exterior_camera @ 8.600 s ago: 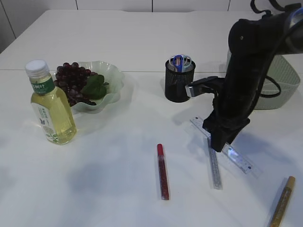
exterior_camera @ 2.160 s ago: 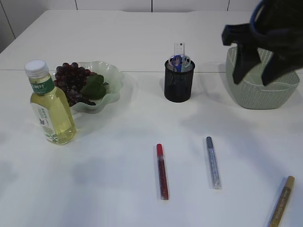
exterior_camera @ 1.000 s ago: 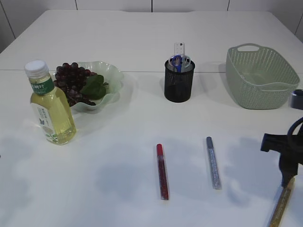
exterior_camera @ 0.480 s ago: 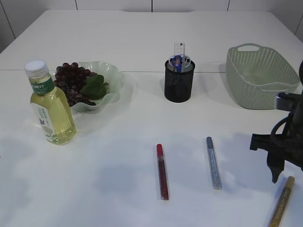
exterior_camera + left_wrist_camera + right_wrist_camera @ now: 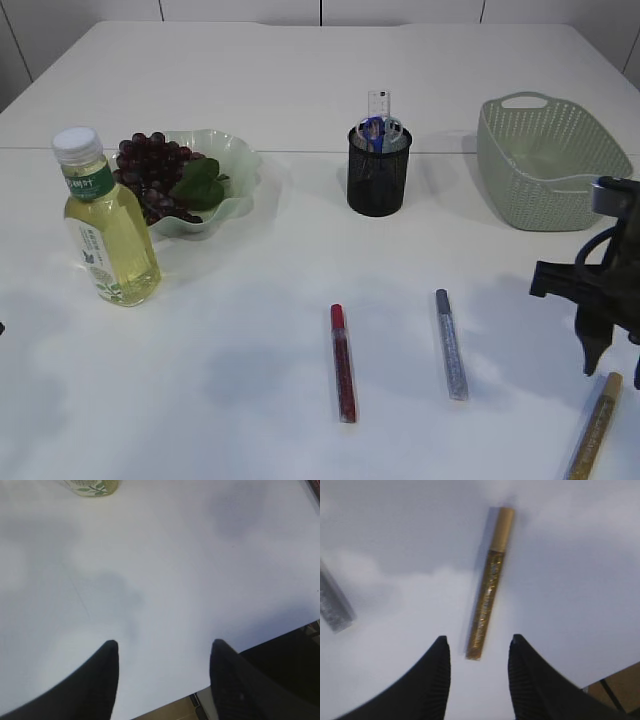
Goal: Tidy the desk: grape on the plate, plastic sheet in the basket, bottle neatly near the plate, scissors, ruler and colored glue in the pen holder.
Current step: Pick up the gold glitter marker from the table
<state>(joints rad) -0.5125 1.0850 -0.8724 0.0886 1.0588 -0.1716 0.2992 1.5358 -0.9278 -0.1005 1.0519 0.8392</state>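
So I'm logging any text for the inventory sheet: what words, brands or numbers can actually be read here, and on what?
Nothing can be read for certain.
Bottle: green neck band and pale body label carry print, too small and blurred to read.
Ruler in the pen holder: graduation marks only, no legible numbers.
Gold glue pen, silver glue pen, red glue pen: no readable print.

exterior slants down; wrist views look closely at table (image 5: 260, 320)
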